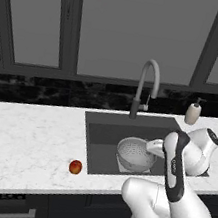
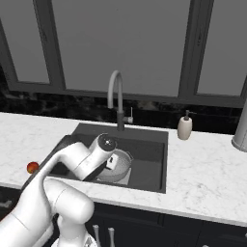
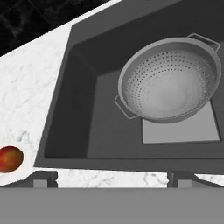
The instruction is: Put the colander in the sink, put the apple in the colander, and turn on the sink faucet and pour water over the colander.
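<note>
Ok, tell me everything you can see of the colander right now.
The colander is a round, silvery metal bowl, perforated all over, with two small loop handles on opposite sides of its rim. It sits upright and empty on the bottom of the dark sink, partly over the lighter square patch. Nothing else touches it: the hand is above the sink's front edge, open, holding nothing. The apple is on the counter, left of the sink.

Colander [image 3: 169,85] in sink [image 3: 78,105], apple [image 3: 9,159] outside.
</note>
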Controlling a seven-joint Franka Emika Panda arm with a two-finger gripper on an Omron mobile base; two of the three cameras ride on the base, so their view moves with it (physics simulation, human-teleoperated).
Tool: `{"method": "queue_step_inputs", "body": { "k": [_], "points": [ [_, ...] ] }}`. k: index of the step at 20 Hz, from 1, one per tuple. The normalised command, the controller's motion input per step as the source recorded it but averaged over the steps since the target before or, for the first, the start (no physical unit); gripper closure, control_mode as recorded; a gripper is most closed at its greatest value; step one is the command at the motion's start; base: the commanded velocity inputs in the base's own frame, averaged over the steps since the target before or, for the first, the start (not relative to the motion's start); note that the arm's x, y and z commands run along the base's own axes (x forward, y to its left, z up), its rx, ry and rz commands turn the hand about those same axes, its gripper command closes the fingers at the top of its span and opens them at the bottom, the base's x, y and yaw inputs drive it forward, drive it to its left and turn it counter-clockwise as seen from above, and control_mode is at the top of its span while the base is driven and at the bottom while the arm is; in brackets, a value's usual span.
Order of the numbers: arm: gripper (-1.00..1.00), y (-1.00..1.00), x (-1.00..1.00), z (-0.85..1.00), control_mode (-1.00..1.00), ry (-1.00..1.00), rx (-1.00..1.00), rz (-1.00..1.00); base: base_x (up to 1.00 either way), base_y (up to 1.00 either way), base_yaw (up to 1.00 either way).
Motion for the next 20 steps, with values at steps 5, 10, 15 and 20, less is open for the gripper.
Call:
{"method": "queue_step_inputs", "body": {
  "k": [5, 10, 15, 20],
  "points": [
    [-1.00, 1.00, 0.17, 0.16, -1.00, 0.02, -0.16, -0.02, 0.00, 0.00, 0.00],
    [-1.00, 1.00, 0.29, 0.19, -1.00, 0.18, -0.11, 0.00, 0.00, 0.00, 0.00],
    [-1.00, 1.00, 0.20, -0.02, -1.00, 0.10, -0.20, 0.00, 0.00, 0.00, 0.00],
    [-1.00, 0.76, 0.22, -0.13, -1.00, 0.03, -0.18, 0.00, 0.00, 0.00, 0.00]
  ]
}}
